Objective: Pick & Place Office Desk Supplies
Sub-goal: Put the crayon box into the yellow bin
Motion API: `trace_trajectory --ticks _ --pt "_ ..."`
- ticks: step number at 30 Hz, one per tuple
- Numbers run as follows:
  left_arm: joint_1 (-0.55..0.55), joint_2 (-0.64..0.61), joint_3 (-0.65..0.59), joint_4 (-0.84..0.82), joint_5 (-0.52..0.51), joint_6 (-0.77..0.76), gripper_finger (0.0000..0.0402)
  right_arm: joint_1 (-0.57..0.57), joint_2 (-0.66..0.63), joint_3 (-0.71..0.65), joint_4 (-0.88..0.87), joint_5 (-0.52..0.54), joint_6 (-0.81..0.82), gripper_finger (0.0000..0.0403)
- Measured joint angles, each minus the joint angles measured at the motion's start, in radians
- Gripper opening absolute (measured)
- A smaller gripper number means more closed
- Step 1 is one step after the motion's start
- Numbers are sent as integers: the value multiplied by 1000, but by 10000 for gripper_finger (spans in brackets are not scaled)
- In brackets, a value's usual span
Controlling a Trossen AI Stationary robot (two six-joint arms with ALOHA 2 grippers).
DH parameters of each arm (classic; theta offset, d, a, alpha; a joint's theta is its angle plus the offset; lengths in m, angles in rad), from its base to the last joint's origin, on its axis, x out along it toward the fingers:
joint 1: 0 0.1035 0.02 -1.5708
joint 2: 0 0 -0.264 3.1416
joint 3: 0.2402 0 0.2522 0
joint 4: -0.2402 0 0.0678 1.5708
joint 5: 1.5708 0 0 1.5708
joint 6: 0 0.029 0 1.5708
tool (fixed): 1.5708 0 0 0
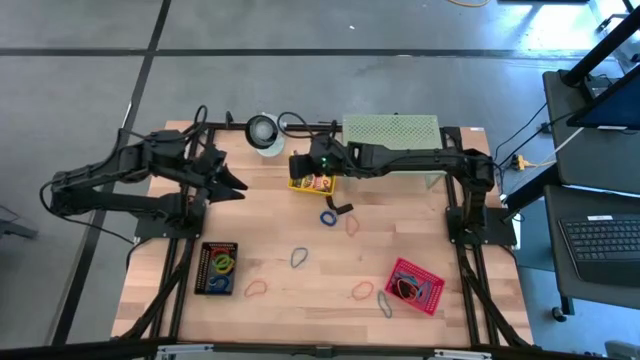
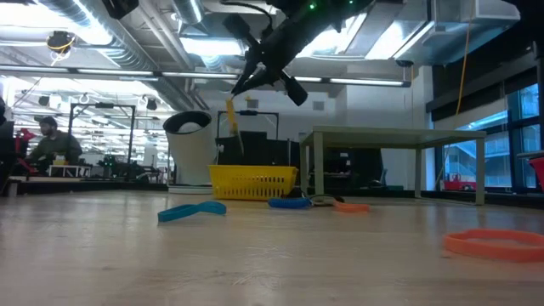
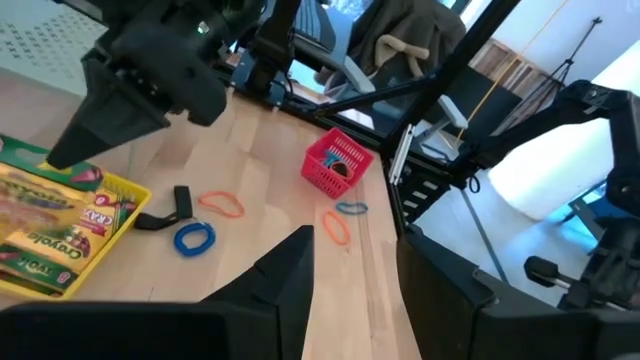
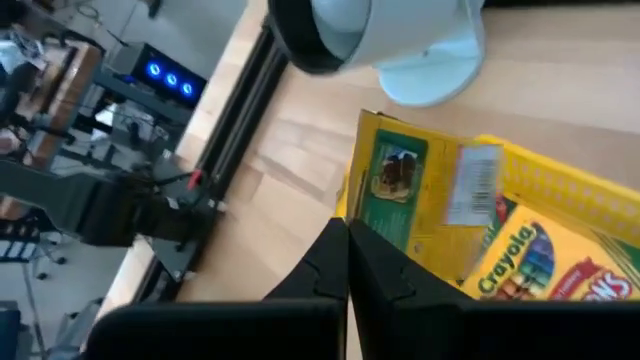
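right end effector (image 1: 300, 166): closed on a crayon box (image 4: 400, 190) over the yellow basket (image 1: 312, 184) | left end effector (image 1: 238, 186): open, empty, parked left | risk: thin edge grip; box may tip onto basket rim (image 4: 560, 175) and fall to tabletop (image 1: 300, 300)

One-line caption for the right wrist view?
Shut right gripper holds a crayon box tilted over the yellow basket, beside a white black-rimmed cylinder.
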Motion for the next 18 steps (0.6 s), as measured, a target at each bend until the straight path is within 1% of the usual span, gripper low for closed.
trace_trajectory --ticks 4,12,18 --pt "0 -5 0 0 0 0 139 0 0 0 -8 35 1 0" --pt "0 -6 0 0 0 -1 139 -1 7 -3 -16 47 20 0" --pt "0 -6 0 0 0 -7 139 -1 10 -91 33 39 95 0"
